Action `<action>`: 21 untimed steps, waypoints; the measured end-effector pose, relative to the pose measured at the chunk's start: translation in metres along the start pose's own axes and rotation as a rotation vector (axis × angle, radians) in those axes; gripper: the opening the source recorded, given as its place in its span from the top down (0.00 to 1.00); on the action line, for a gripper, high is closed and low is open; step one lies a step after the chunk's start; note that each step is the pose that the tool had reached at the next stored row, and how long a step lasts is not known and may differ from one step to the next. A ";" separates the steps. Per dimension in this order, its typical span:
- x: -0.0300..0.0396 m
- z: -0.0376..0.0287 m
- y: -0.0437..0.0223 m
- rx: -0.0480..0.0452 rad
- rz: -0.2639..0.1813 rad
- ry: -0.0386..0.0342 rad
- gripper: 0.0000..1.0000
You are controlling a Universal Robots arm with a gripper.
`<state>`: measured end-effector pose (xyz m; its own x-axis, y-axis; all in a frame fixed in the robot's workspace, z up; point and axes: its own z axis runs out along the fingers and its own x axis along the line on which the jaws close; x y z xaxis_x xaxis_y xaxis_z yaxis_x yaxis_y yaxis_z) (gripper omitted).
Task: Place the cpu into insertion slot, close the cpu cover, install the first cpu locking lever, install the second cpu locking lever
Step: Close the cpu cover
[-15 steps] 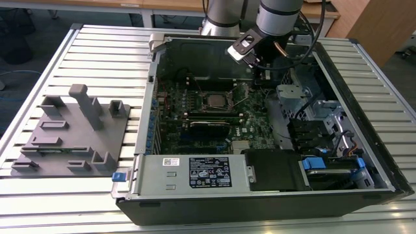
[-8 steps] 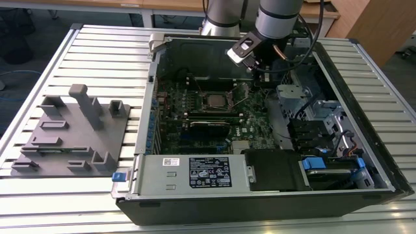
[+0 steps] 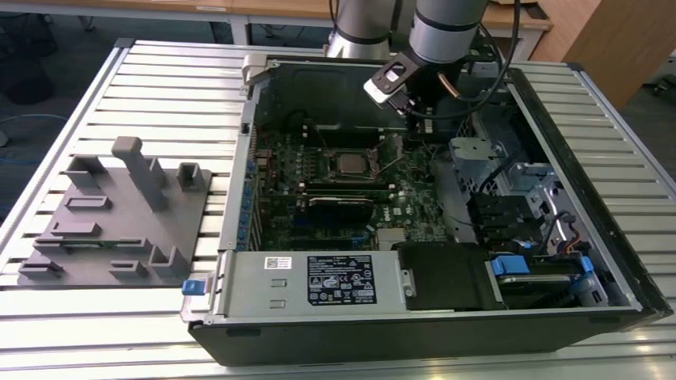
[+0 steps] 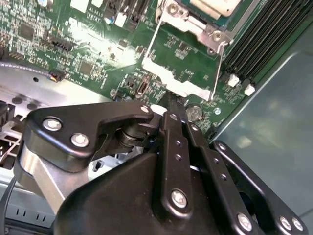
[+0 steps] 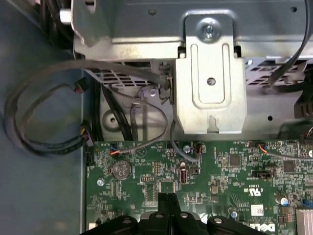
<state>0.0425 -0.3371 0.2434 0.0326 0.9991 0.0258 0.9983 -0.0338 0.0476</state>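
The cpu (image 3: 347,165) lies in the insertion slot (image 3: 322,152) on the green board inside the open case; its pale top (image 4: 215,6) and the slot's silver rim (image 4: 186,22) also appear in the second wrist view. The cpu cover (image 3: 393,148) stands swung open on the side of the slot toward the exterior view's right, and the board shows through its window. My gripper (image 3: 410,117) hangs just above that cover. Its fingers are shut together with nothing visible between them, and the tips (image 4: 175,101) sit at the cover's free edge (image 4: 171,83). In the first wrist view the shut gripper (image 5: 167,197) points at the board.
Long black memory slots (image 4: 259,39) run beside the socket. A metal bracket (image 5: 210,83) and looped cables (image 5: 49,127) lie past the board's edge. The power supply (image 3: 317,281) and drive cage (image 3: 528,214) fill the case front. A grey fixture block (image 3: 116,214) stands on the slatted table.
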 end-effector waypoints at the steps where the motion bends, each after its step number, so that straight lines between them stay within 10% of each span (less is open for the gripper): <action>1: -0.0001 0.0000 -0.0016 0.0000 0.000 0.0003 0.90; 21: -0.0015 -0.0017 -0.0465 0.0008 0.002 0.0311 0.90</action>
<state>-0.0041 -0.3371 0.2429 0.0327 0.9978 0.0569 0.9983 -0.0354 0.0468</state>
